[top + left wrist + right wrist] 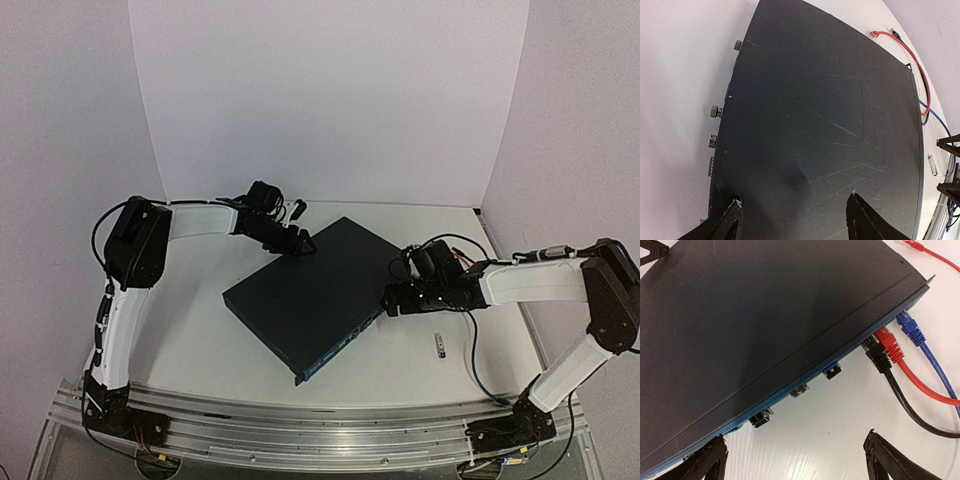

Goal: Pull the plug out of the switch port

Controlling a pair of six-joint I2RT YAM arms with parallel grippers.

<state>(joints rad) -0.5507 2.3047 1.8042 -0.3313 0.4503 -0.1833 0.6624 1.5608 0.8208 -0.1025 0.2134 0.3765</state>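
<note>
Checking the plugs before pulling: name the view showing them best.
Right wrist: black, red and blue plugs close up at the switch's sockets. Left wrist shows only cables beyond it; top view hides them behind the right arm.

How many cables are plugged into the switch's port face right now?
3, side by side at one end of the switch: black plug, red plug beside it, blue plug nearest the corner. Ports out of view may hold more.
</note>
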